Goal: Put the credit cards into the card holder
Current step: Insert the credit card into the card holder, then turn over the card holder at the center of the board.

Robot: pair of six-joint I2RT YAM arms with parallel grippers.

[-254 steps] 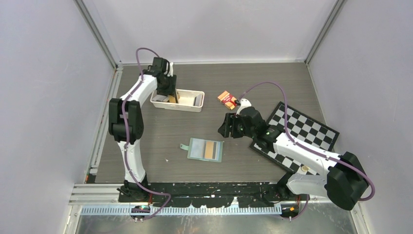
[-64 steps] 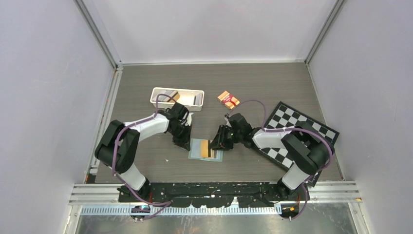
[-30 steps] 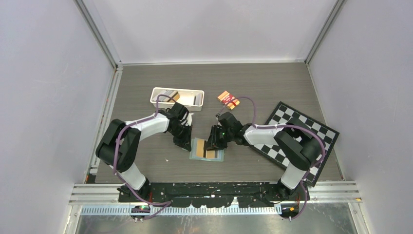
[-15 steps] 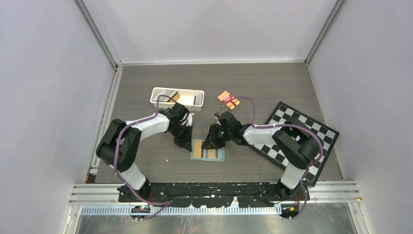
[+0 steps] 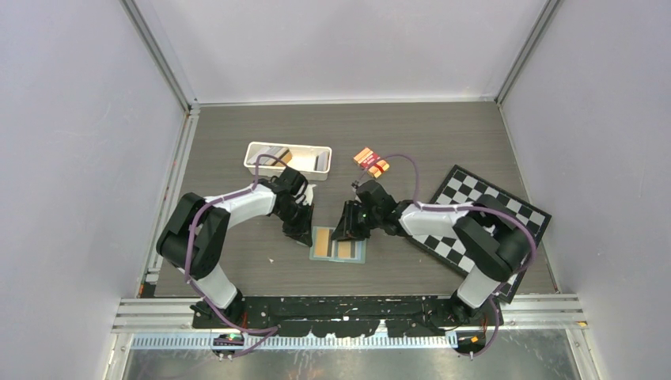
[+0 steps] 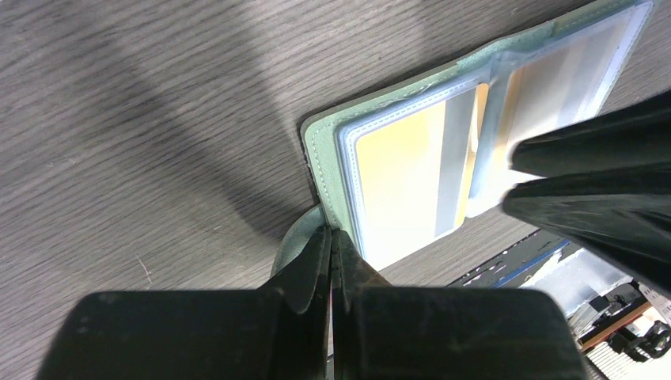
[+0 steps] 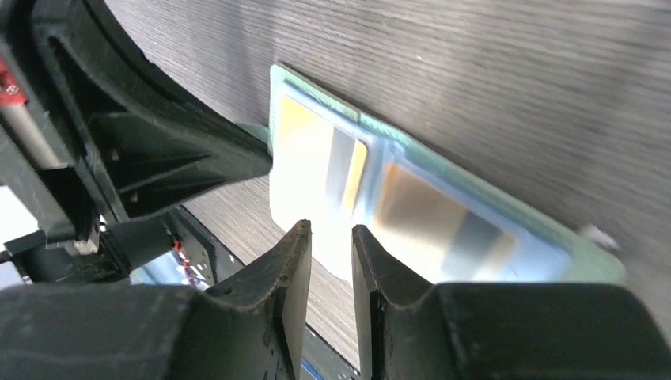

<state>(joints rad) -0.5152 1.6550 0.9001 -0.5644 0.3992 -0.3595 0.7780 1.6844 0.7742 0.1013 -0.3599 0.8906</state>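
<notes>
At the left, the table [image 5: 229,131] lies bare out to its side rail and back wall, which leaves us open room around the white tray [image 5: 252,165] with its spare cards [image 5: 277,153]. Nearer us, the left hand [image 5: 303,233] comes down at the left edge of the card holder [image 5: 338,245]. Its fingers are pressed together at the clasp tab [image 6: 294,241]; we cannot tell whether they pinch it.

The holder lies open and flat near the table's middle, with a gold-tan card [image 5: 320,244] in its left pocket and a second card [image 5: 346,248] in its right. The right hand [image 5: 342,229] hangs over the holder's far edge, fingers narrowly parted and nothing between them. Only a small gap separates the two hands. Farther right are an orange banded packet [image 5: 370,160] and a checkerboard mat [image 5: 483,207] reaching the table's right edge.

Only the top view gives us the tray, packet and mat. Only the wrist views show the clear sleeves [image 6: 475,119] and the tab.
</notes>
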